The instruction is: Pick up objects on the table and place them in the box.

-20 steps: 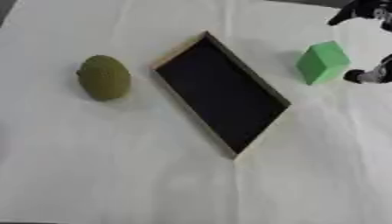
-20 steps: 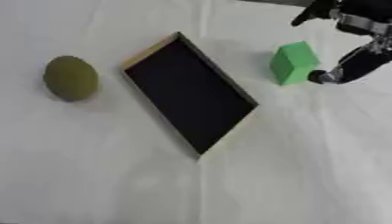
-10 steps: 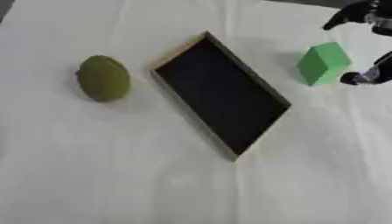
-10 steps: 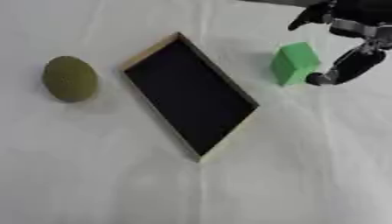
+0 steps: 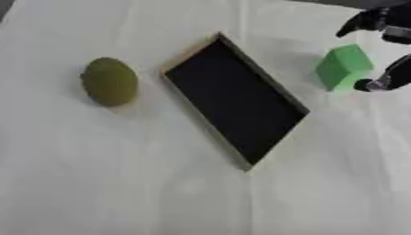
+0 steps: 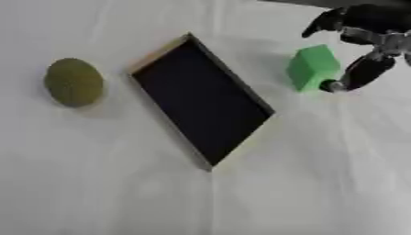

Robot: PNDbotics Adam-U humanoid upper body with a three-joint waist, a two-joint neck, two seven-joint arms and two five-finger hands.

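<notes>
The green block point(image 6: 311, 67) is being approached at the far right of the desk point(image 6: 241, 197) by the right hand point(image 6: 365, 50), spread wide; judged light and rigid, opposite flat faces are being favoured

Creased white cloth point(image 5: 120, 183) under a matt black box point(image 5: 237, 101).

The right hand point(image 6: 365, 43) is reaching in, open, beside the green block point(image 6: 312, 67).

White creased tablecloth point(image 5: 144, 193) filling the view, soft even light, faint shadows, dark strip at the far edge
</notes>
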